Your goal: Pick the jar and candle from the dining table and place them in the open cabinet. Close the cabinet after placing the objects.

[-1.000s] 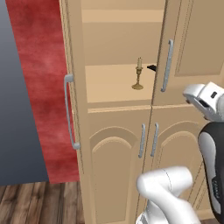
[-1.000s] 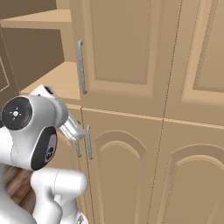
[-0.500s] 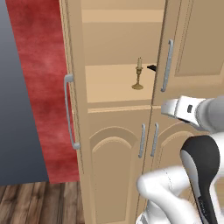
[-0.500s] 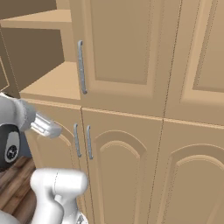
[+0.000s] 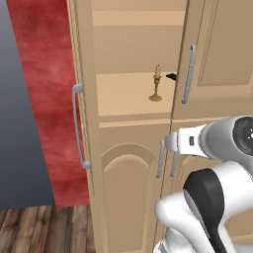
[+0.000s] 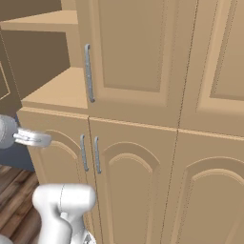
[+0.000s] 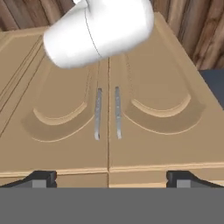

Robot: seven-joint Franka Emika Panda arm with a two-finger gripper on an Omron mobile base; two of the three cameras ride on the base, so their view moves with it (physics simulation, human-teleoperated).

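Brass candle [image 5: 156, 87] stands inside open cabinet [image 5: 128, 94].

Cream candle [image 5: 156, 83] stands upright on the shelf of the open tan cabinet [image 5: 133, 168].

One cabinet [image 5: 133, 188]. One candle [image 5: 156, 84] on the open shelf [image 5: 123, 91], w/ one small black object [image 5: 172, 76] just behind it (too small to identify). Two shelves visible in the open bay in left base view. Silver bar handles [image 5: 79, 126]: four in left base view, one on the open door, one on the upper right door, two on the lower doors. Arched lower doors [image 7: 57, 118]: two in hand view, each w/ one handle.
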